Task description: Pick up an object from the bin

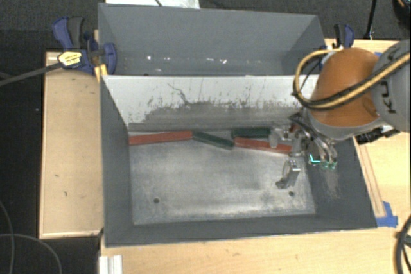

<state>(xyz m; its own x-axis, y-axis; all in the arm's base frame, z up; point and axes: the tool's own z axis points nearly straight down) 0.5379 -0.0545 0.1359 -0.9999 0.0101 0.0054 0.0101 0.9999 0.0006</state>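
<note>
Red strip, flat and narrow, lies on the floor of the bin at the foot of the far wall, right of centre. Its right end runs up to the arm's wrist. I note the gripper low over the floor's right side, near that end. I cannot tell whether it is open or closed. In the same row are a dark green strip, a tilted green strip and a long red-brown strip.

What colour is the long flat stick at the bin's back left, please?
The long flat stick is reddish-brown; camera view.
</note>
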